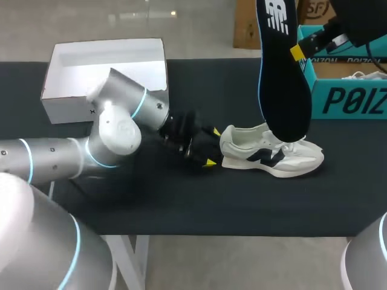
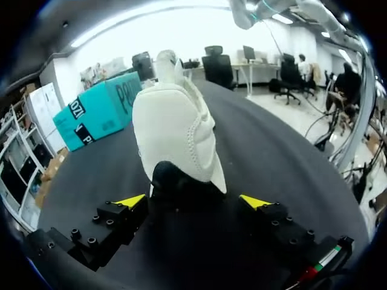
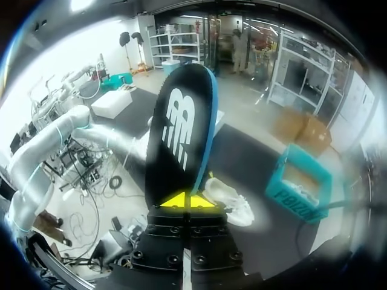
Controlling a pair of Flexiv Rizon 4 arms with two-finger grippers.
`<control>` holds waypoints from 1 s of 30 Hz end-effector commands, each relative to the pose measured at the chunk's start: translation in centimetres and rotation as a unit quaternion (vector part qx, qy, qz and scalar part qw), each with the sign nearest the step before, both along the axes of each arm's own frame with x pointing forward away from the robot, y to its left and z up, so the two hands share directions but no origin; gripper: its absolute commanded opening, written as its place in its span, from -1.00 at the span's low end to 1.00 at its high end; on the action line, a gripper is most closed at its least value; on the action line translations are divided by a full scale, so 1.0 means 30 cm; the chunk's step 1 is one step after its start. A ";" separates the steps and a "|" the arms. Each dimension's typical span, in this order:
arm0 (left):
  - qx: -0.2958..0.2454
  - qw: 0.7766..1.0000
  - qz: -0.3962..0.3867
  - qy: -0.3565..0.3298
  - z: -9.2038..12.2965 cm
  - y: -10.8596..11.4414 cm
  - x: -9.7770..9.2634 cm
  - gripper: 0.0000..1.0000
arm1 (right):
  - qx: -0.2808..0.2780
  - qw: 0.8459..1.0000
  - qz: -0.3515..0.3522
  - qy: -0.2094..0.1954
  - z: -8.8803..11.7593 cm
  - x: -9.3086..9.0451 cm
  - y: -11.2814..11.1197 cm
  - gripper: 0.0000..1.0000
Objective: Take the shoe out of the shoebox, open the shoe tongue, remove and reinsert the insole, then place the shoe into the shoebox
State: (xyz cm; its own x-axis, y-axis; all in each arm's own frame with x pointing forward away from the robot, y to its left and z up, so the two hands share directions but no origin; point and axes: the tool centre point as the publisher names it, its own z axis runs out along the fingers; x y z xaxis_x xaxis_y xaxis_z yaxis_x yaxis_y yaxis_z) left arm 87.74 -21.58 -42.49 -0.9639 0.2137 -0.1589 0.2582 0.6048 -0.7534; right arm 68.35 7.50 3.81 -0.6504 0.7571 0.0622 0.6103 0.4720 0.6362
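A white sneaker point(image 1: 272, 156) with a dark side logo lies on the black table, toe pointing right. My left gripper point(image 1: 211, 148) is at its heel, open. In the left wrist view the heel point(image 2: 175, 127) stands between the spread fingers point(image 2: 130, 200), and neither tip presses on it. My right gripper point(image 1: 296, 53) is raised above the shoe, shut on a black insole point(image 1: 284, 78) with a blue edge, which hangs with its lower end over the shoe's laces. The right wrist view shows the insole point(image 3: 178, 139) rising from the shut gripper point(image 3: 187, 200), with the sneaker point(image 3: 227, 196) far below.
A teal shoebox point(image 1: 347, 99) stands open at the table's right, and is also in the left wrist view point(image 2: 100, 109) and the right wrist view point(image 3: 302, 187). A white open box point(image 1: 106, 72) sits at the back left, behind my left arm point(image 1: 121, 127).
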 end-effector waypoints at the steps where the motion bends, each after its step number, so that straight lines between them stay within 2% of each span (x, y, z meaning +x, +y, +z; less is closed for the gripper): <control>1: 0.089 0.996 -0.015 0.007 0.078 0.065 0.024 1.00 | -0.002 1.000 -0.001 0.003 0.004 0.009 0.006 -1.00; 5: 0.126 0.991 -0.050 0.012 0.132 0.076 0.026 1.00 | -0.002 1.000 -0.001 0.003 0.004 0.009 0.006 -1.00; 11: 0.229 0.969 -0.094 0.015 0.206 0.047 0.021 1.00 | -0.002 1.000 -0.001 0.003 0.004 0.009 0.006 -1.00; 22: 0.295 0.950 -0.104 0.000 0.328 -0.010 0.020 1.00 | -0.002 1.000 -0.001 0.003 0.004 0.009 0.006 -1.00; 30: 0.322 0.941 -0.106 -0.014 0.364 -0.023 0.028 1.00 | -0.002 1.000 -0.001 0.003 0.004 0.009 0.006 -1.00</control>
